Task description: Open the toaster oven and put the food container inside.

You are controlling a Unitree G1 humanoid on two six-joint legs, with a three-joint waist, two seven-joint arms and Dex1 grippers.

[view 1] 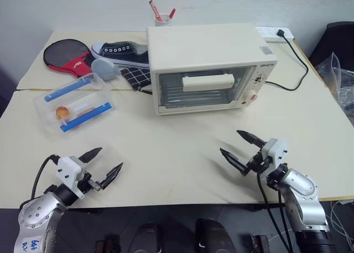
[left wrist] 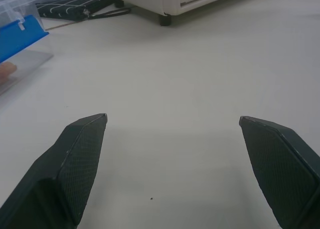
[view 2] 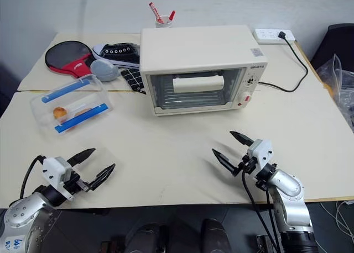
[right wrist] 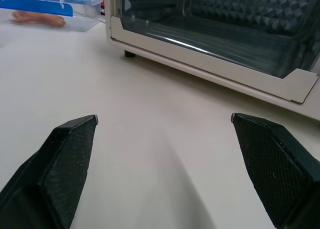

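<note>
Two grippers: both hover low over the tabletop (view 1: 177,153), nearer the robot than the oven, holding nothing.
Left gripper (view 1: 105,163): fingers spread wide, well apart from the oven, on its container side.
Right gripper (view 1: 239,148): fingers spread wide, in front of the oven's knob end, not touching it.
Oven (view 1: 207,65): cream-white, door shut, bar handle (view 1: 208,82) across the glass, black cord (view 1: 296,65) running off behind it to a power strip (view 1: 272,33).
Container (view 1: 74,102): clear box with two blue clips and orange food, beside the oven on the robot's left, lid on.
Behind the container, left of the oven: red paddle (view 1: 69,57), dark sneaker (view 1: 121,53).
Behind the oven: cup of pens (view 1: 162,16).
</note>
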